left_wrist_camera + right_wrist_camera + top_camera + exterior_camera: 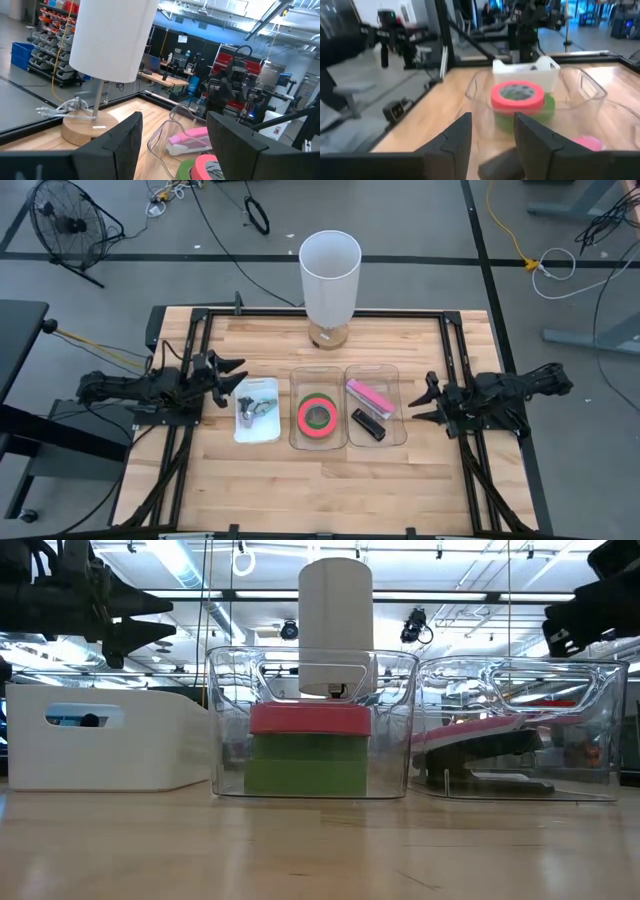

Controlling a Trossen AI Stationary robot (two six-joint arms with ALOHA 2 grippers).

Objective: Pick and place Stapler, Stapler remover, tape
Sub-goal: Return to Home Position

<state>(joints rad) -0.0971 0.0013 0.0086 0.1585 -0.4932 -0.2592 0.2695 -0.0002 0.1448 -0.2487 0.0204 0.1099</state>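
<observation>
Sorting is looking done: tape in the left clear bin, stapler in the right clear bin, staple remover in the white bin; left gripper and right gripper are hovering open, empty

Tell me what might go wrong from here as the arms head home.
1. The left gripper, open, hangs right beside the white bin; a low swing may shove it.
2. The right gripper, open, sits close to the right transparent bin, so the same risk applies.
3. The pink tape lies loose atop the green tape; a knocked bin might shift it.
</observation>
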